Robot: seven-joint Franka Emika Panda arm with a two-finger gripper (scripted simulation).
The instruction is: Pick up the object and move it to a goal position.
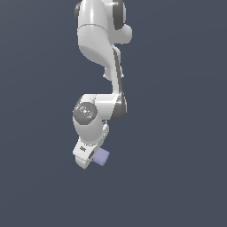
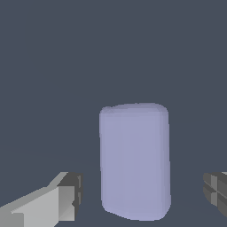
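The white two-finger gripper [image 2: 141, 195] of the white Franka arm [image 1: 99, 40] hangs w/ its jaws spread wide: in the wrist view the small pale lavender-blue rounded block [image 2: 134, 160] sits between the fingers [image 2: 66, 195], w/ bare gaps on both sides, so nothing is grasped yet. In the exterior view the block [image 1: 103, 156] shows just beside the gripper tip, toward the exterior view's right, partly hidden by the hand. The dark grey-blue ground [image 1: 177, 133] is flat and plain; whether the block rests on it or is off it can't be told.

Step in hand, as judged: closing on the block. To do it well, centre first, since the block sits nearer one finger than the other, then squeeze evenly on the long flat sides, not the rounded corners, and lift only once both pads touch.

Count: 1 arm, 1 gripper, 2 fingers seen, 1 block. No goal marker visible.
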